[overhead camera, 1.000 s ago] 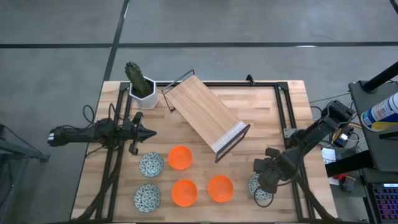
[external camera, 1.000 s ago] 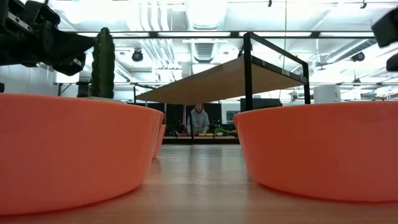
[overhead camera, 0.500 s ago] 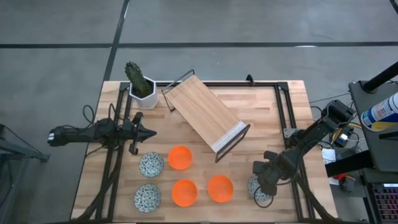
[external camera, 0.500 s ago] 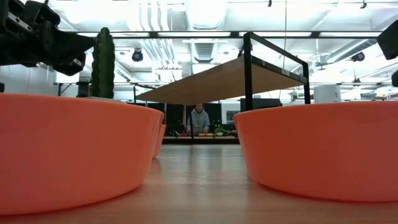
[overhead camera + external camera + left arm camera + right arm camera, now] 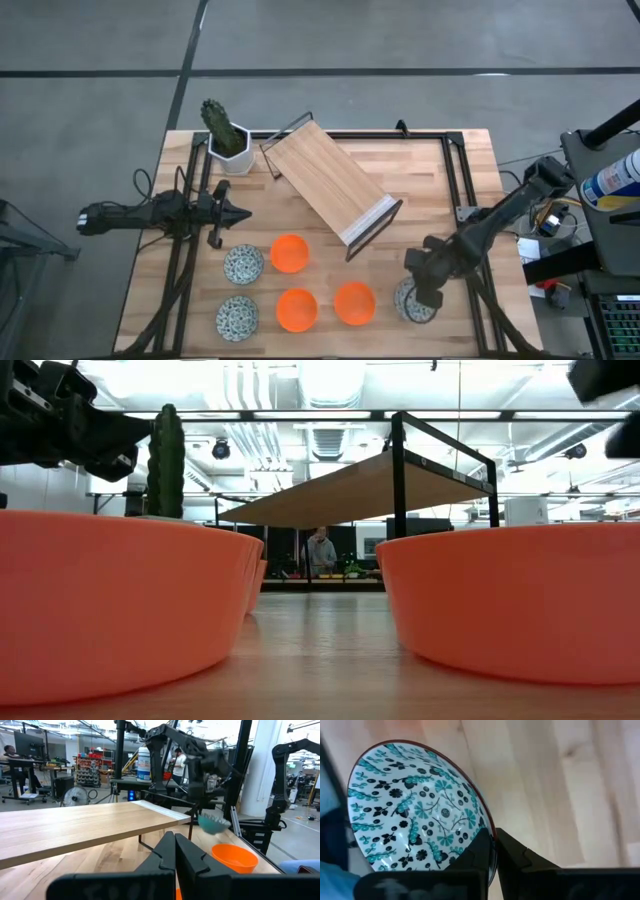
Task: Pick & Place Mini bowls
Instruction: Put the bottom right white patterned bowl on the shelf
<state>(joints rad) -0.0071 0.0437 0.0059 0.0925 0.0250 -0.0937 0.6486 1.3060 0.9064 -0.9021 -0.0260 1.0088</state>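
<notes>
High view: round mini bowls sit at the wooden table's (image 5: 420, 190) 6 o'clock edge.
Right gripper (image 5: 493, 851): fingers pinch the patterned bowl's (image 5: 415, 810) smooth rim.
Left gripper (image 5: 175, 852): fingers together, holding nothing.
Orange bowls (image 5: 289, 253): plain, shiny.

The right gripper (image 5: 428, 292) pinches the rim of a bowl (image 5: 413, 303), just right of three bowls (image 5: 298, 308) clustered mid-table (image 5: 420, 180); the left gripper (image 5: 232, 213) sits well apart.

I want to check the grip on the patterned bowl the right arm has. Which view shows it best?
The right wrist view: the patterned bowl fills the left half, its rim pinched in the shut jaws. The high view shows it small under the right gripper; the left wrist view shows it distant; the low view misses it.
</notes>
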